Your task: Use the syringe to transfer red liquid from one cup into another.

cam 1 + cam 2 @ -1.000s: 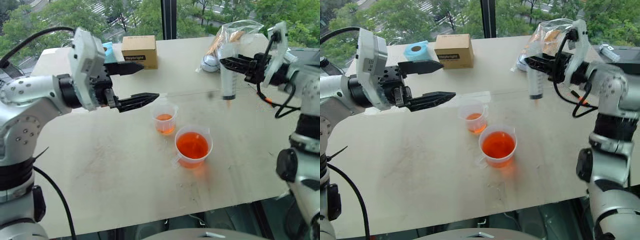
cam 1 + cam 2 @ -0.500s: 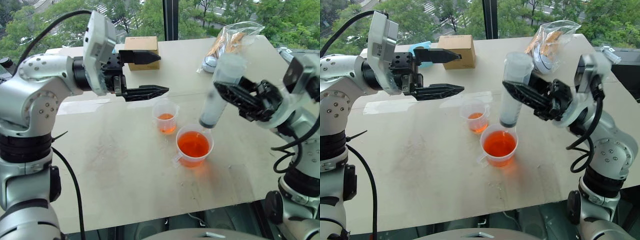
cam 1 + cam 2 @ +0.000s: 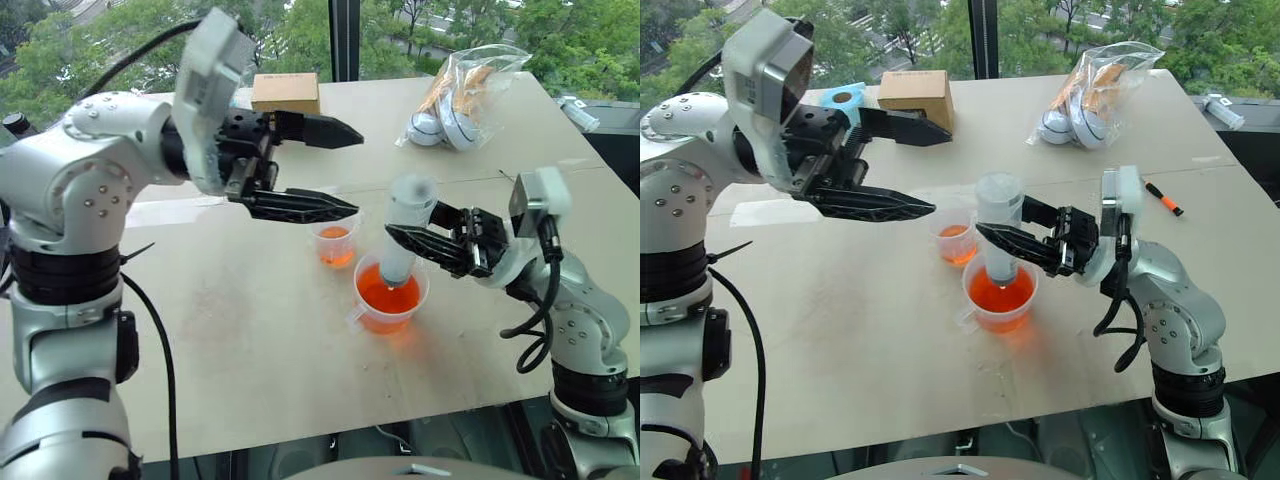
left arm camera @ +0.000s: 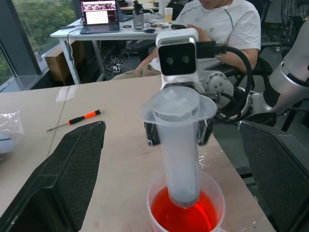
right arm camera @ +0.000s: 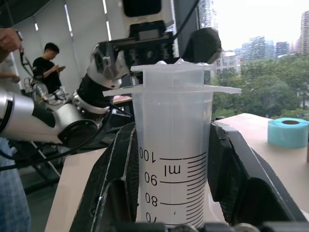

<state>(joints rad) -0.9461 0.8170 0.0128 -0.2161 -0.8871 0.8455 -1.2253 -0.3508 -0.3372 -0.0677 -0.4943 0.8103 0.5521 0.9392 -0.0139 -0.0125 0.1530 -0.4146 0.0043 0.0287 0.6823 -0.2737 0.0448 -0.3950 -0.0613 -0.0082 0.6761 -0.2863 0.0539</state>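
The large clear syringe (image 3: pixel 405 228) stands nearly upright with its lower end inside the wide handled cup (image 3: pixel 362 318), down at the red liquid (image 3: pixel 388 296). My right gripper (image 3: pixel 400 240) is shut on the barrel, a finger on each side of the printed graduations (image 5: pixel 179 170). The plunger is pushed fully in. Just behind and to the left stands the smaller cup (image 3: pixel 333 243), holding a little red liquid. My left gripper (image 3: pixel 357 172) hovers open above the small cup, its fingers (image 4: pixel 63 179) pointing at the top of the syringe (image 4: pixel 176 140) without touching it.
A cardboard box (image 3: pixel 285 92) and a blue tape roll (image 3: pixel 845 98) stand at the table's far edge. A plastic bag (image 3: pixel 460 85) lies at the far right. An orange-handled screwdriver (image 3: pixel 1162 198) lies right of the syringe. A seated person (image 4: pixel 217 24) is beyond the table.
My right gripper has carried the syringe to the left and nearer, from above the table's right side into the wide cup. My left gripper has swung to the right, toward the syringe.
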